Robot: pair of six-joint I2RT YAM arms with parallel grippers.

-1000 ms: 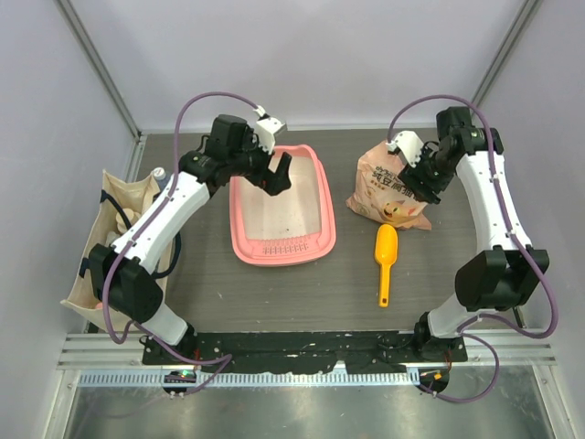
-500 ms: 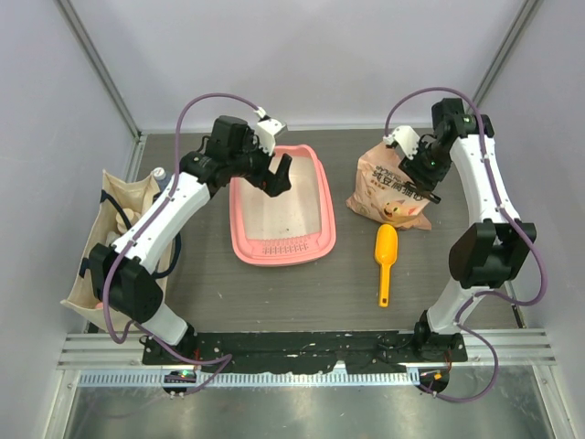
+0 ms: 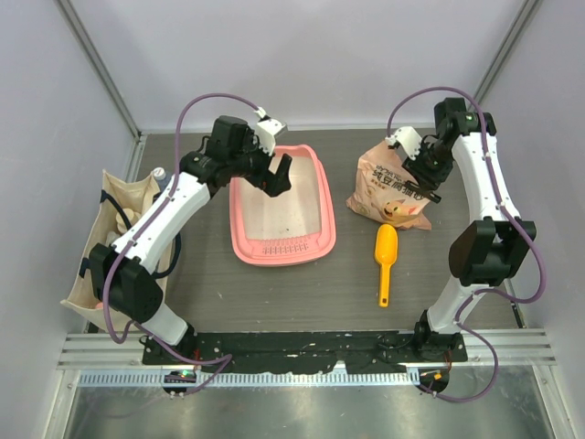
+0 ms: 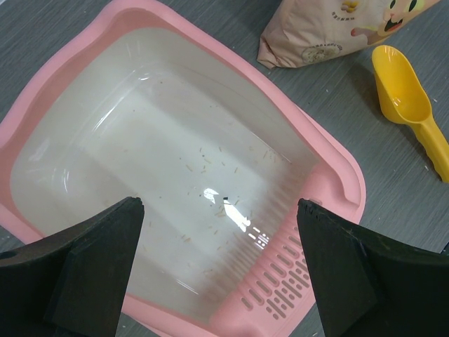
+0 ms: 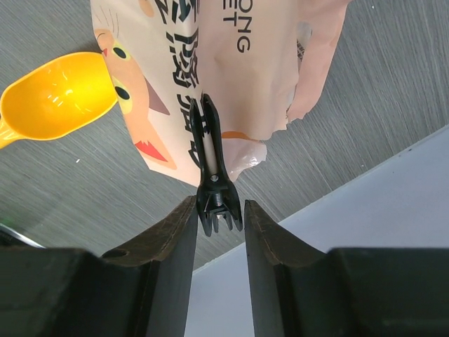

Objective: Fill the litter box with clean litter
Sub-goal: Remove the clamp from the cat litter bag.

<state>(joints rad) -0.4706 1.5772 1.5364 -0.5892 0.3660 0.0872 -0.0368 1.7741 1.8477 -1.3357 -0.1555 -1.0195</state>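
Pink litter box, stray grains only; left end effector wide-open, right end effector indeterminate.

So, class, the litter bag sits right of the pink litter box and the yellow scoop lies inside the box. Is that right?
No. The yellow scoop lies outside the litter box, on the table near the litter bag, as the top external view shows. The bag does sit right of the box.

Lab test cell: white wall panels on aluminium framing.
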